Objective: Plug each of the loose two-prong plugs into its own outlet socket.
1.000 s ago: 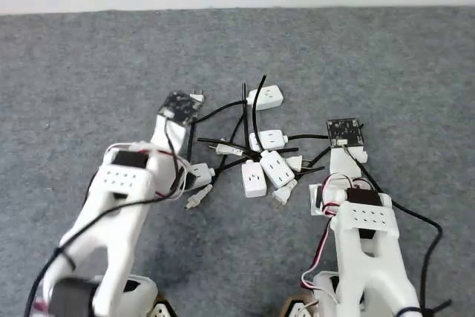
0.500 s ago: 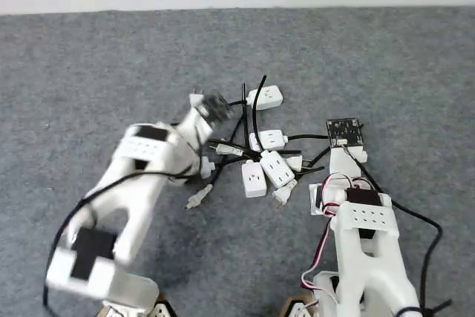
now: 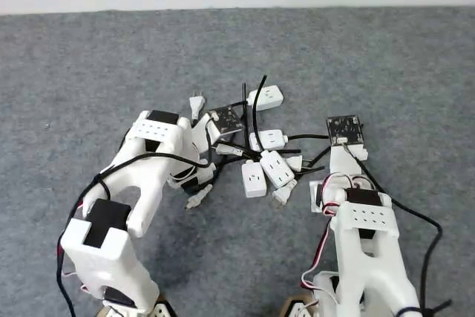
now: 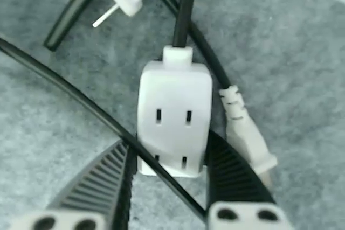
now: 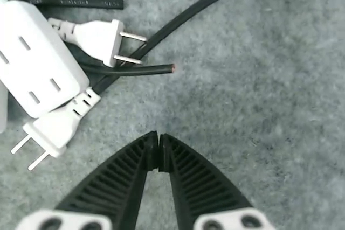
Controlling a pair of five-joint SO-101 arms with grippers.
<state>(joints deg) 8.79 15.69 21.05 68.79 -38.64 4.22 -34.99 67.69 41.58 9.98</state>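
Straddling a socket (image 4: 173, 114) with the left gripper (image 4: 168, 144): unclenched, jaws spread to either side of its near end, just beside its flanks. Pinched fully together at the right gripper (image 5: 159, 139), nothing between, above bare mat (image 3: 89, 57) just off the right fringe of the heap (image 3: 261, 155).

Under everything, that grey mat. Flanking the heap, two white arms: the left arm (image 3: 137, 183) leaning in over its left edge, the right arm (image 3: 369, 246) just off its right edge.

Inside the heap, white sockets and plugs tangled with black cords. At its far edge, a far socket (image 3: 266, 96); at its heart, a mid socket (image 3: 271, 139); toward its near edge, a near pair (image 3: 276, 168) side by side. On its left side, the straddled socket, slots up, with a black cord (image 4: 70, 92) slanting across its near corner and on between the jaws.

At the heap's far left corner, a plug (image 3: 196, 103), loose, prongs pointing away from the arms. Off its near left edge, a second plug (image 3: 196, 198); at its near edge, a third plug (image 3: 283, 197) just beside the near pair. On its right fringe, a fourth plug (image 5: 94, 37), prongs bare, and a cut cord end (image 5: 171, 69).
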